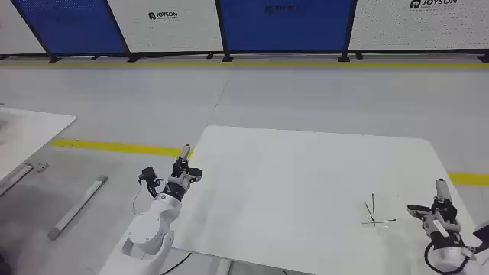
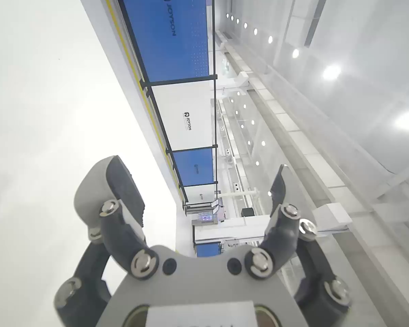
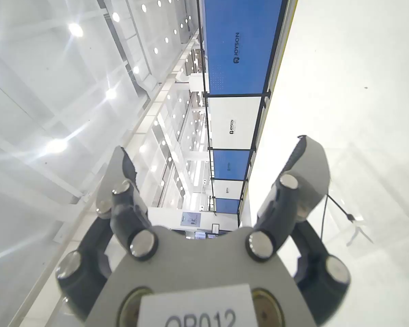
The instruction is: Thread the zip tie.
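Note:
Thin zip ties lie crossed on the white table near its front right. A black zip tie points away from me, and another dark one lies across its near end. My right gripper stands open and holds nothing, a short way to the right of the ties at the table's right edge. The right wrist view shows the open right gripper, with the black zip tie and the other dark tie beside one finger. My left gripper is open at the table's left edge, far from the ties, and holds nothing.
The white table's broad middle lies between the two arms. A second white table stands to the far left, over the grey floor. Blue and white partition panels line the back, behind a yellow floor line.

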Action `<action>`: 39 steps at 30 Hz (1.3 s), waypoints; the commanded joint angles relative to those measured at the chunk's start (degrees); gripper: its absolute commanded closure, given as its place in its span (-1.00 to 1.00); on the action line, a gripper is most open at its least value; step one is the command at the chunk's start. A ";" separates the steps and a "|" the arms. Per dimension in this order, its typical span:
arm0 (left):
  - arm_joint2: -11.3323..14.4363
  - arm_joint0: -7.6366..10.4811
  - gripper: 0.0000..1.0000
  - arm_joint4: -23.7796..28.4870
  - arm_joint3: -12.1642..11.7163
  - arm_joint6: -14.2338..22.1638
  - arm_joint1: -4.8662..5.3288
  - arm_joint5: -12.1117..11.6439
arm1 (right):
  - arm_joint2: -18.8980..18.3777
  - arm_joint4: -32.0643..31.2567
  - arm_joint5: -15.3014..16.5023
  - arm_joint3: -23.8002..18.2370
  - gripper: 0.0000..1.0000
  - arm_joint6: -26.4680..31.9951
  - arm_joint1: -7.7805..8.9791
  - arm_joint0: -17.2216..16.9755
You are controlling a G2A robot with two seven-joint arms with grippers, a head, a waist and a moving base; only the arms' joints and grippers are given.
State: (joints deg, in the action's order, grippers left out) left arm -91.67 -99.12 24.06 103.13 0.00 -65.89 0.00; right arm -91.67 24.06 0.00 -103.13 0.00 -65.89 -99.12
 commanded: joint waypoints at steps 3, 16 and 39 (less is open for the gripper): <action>0.00 0.00 -0.57 0.00 0.00 0.00 0.00 0.00 | 0.00 0.00 0.00 0.00 -1.00 0.00 0.00 0.00; 0.00 0.00 -1.00 0.00 0.00 0.00 0.00 0.00 | -9.36 -1.32 1.81 0.92 -1.00 30.42 2.11 -2.09; 0.00 0.00 -1.00 0.00 0.00 0.00 0.00 0.00 | -13.83 -6.05 -5.64 5.33 -1.00 55.84 4.79 5.02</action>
State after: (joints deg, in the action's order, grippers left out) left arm -91.67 -99.12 24.06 103.13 0.00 -65.89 0.00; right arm -105.34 18.46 -4.81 -98.18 52.64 -61.34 -95.02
